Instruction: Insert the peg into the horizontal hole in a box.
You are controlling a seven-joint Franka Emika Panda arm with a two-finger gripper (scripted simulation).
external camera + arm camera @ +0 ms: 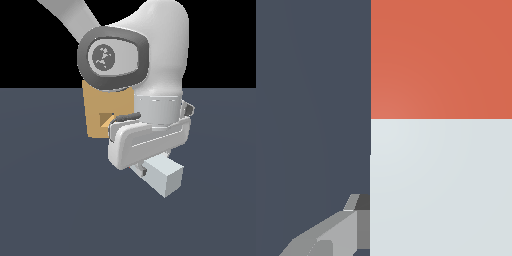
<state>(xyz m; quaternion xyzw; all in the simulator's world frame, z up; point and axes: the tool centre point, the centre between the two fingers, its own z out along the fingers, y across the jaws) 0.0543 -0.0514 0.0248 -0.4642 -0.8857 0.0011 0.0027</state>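
The tan box (100,106) stands behind the arm in the exterior view, partly covered by the wrist. Its small square hole (105,120) shows just to the exterior view's left of the hand. My gripper (151,167) is shut on the peg (167,176), whose pale grey-white end sticks out below the hand toward the camera. The wrist view is half filled by the peg (441,185), red-orange in one part and pale grey-white in the other. One grey finger (338,234) presses against the peg's side; the other finger is out of frame.
A dark blue-grey floor (50,210) spreads all around. The arm's large white link and round joint cap (112,57) hang in front of the box's upper part.
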